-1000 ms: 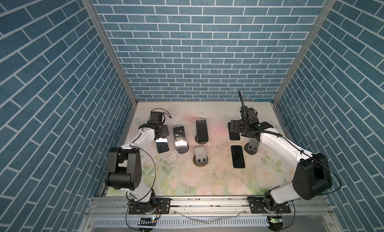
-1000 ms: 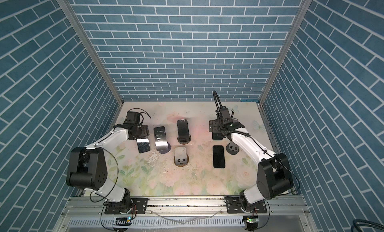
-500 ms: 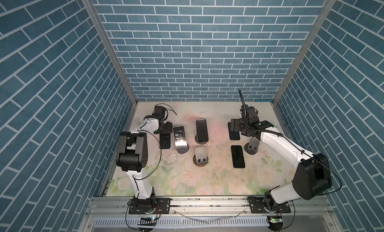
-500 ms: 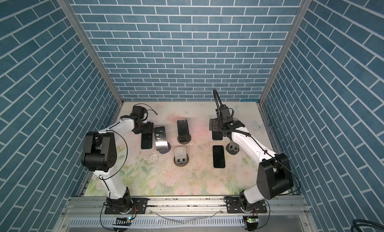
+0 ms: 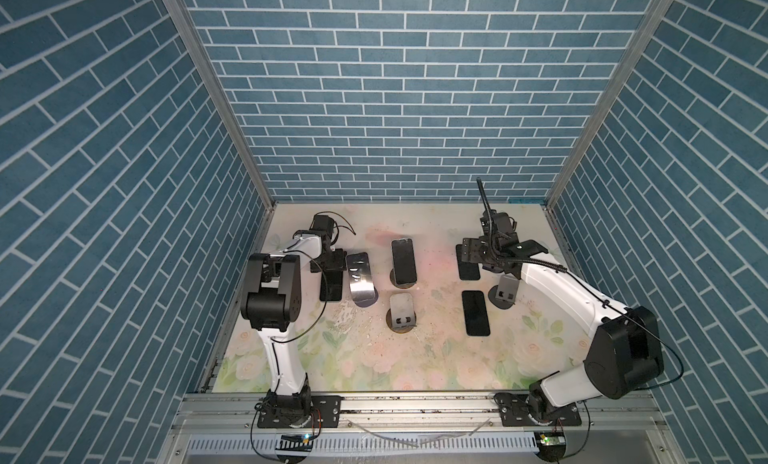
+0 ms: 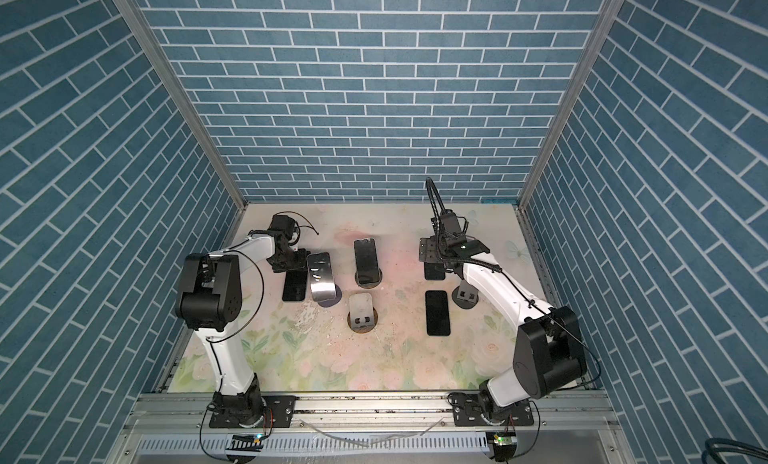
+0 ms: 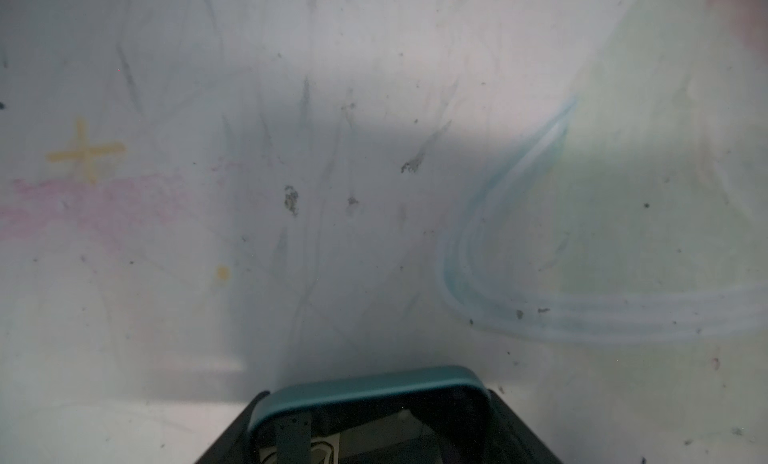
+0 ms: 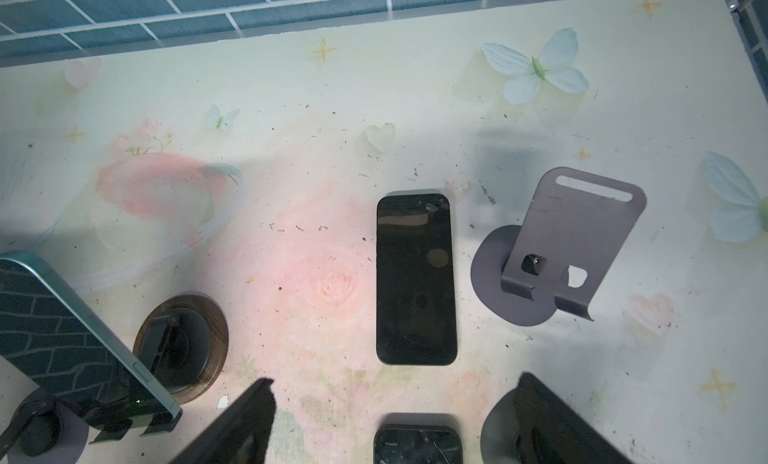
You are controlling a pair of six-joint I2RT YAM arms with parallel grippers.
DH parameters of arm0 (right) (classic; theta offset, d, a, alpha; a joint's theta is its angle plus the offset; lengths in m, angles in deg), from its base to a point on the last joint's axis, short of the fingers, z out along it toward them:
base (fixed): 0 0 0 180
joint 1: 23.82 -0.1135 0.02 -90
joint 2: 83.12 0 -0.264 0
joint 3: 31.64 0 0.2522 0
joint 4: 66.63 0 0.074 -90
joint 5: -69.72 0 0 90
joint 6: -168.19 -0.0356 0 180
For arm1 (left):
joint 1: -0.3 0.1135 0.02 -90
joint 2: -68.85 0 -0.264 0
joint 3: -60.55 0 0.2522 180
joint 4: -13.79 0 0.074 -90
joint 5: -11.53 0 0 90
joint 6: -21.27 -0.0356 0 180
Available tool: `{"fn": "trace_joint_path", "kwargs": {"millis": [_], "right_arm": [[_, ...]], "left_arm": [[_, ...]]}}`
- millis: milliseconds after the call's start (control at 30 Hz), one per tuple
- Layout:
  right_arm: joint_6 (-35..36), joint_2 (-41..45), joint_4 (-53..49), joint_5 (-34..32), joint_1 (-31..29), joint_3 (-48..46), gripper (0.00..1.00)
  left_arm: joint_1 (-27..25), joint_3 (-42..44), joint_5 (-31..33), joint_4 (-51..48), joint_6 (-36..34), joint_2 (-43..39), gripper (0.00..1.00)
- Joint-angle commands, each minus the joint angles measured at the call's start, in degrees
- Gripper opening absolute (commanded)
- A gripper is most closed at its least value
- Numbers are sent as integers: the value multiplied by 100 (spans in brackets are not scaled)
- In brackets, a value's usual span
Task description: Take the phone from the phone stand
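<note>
My left gripper [image 5: 332,263] is shut on the top end of a dark, teal-edged phone [image 5: 331,286] at the back left of the table, clear of every stand. In the left wrist view the phone's teal edge [image 7: 365,385] lies between the left gripper [image 7: 374,412] jaws, just over the table; whether it touches I cannot tell. My right gripper [image 5: 469,254] hangs open at the back right above a flat black phone [image 8: 417,441]. In the right wrist view that phone sits between the right gripper's [image 8: 395,381] spread fingers [image 8: 245,424], untouched.
A shiny phone [image 5: 360,278] leans on a stand beside the held one. A dark phone [image 5: 403,260] stands on a wood-based stand at the centre back. Two empty stands [image 5: 402,312] [image 5: 505,293] and a flat phone [image 5: 476,312] lie mid-table. Brick walls close three sides.
The left arm's elbow has risen and swung inward, and its gripper has shifted slightly back and right with the phone. The right arm has not moved.
</note>
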Motion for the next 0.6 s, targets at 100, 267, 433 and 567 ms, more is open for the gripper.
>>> {"fn": "trace_joint_path", "kwargs": {"millis": [100, 267, 433, 567], "right_arm": [[-178, 50, -119, -120, -10, 227, 91], [-209, 81, -117, -138, -23, 196, 91], [-209, 77, -120, -136, -19, 189, 91], [-209, 77, -122, -145, -31, 183, 91]], "left_arm": [[34, -256, 62, -120, -21, 203, 56], [34, -336, 88, -200, -12, 270, 59], [34, -353, 198, -238, -4, 272, 61], [34, -347, 221, -257, -19, 272, 65]]}}
